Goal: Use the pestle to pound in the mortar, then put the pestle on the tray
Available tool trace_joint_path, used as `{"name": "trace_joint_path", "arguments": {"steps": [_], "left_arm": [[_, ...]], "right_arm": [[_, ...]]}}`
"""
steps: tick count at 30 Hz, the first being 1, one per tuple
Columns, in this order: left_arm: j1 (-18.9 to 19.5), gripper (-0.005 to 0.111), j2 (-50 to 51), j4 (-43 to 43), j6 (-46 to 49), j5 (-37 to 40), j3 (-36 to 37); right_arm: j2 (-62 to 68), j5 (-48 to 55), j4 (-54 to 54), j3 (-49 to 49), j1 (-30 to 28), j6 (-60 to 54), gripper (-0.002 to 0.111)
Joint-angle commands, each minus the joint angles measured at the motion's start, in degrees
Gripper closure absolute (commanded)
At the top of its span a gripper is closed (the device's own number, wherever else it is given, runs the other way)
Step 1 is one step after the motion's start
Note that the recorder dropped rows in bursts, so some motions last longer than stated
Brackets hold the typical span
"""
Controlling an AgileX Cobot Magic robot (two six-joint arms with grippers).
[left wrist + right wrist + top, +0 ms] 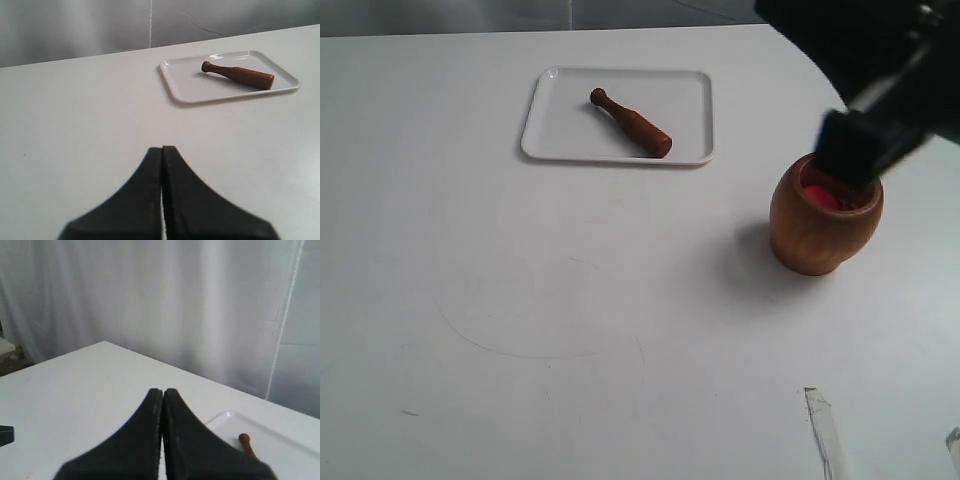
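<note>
The reddish-brown pestle (pixel 631 123) lies flat on the white tray (pixel 560 135) at the back of the table, knob toward the rear left. It shows too in the left wrist view as pestle (pixel 239 75) on tray (pixel 190 90), and its knob end (pixel 245 442) peeks out in the right wrist view on the tray (pixel 280 450). The honey-brown mortar (pixel 820 235) stands at the right with red bits inside. My right gripper (pixel 850 150) is moving high over the table, shut and holding nothing (pixel 163 392). My left gripper (pixel 162 150) is shut and empty, well short of the tray.
A clear strip (pixel 825 425) lies near the front right of the white table. A pale curtain (pixel 150 305) hangs behind the table's far edge. Faint curved marks (pixel 520 340) cross the tabletop.
</note>
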Motion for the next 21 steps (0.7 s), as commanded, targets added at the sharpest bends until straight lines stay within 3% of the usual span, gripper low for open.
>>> {"name": "trace_joint_path", "arguments": {"steps": [1,10,14,21], "left_arm": [[-0.4,0.107,-0.1,-0.4,-0.5,-0.2,0.0],[-0.4,0.107,-0.1,-0.4,-0.5,-0.2,0.0],[-0.4,0.107,-0.1,-0.4,-0.5,-0.2,0.0],[-0.4,0.107,-0.1,-0.4,-0.5,-0.2,0.0]], "right_arm": [[-7.2,0.3,3.8,5.2,0.3,0.8,0.108],[-13.8,0.8,3.9,7.2,0.3,0.8,0.108],[-17.1,7.5,3.9,7.4,0.0,0.4,0.108],[-25.8,1.1,4.0,17.6,-12.4,0.7,0.108]]}}
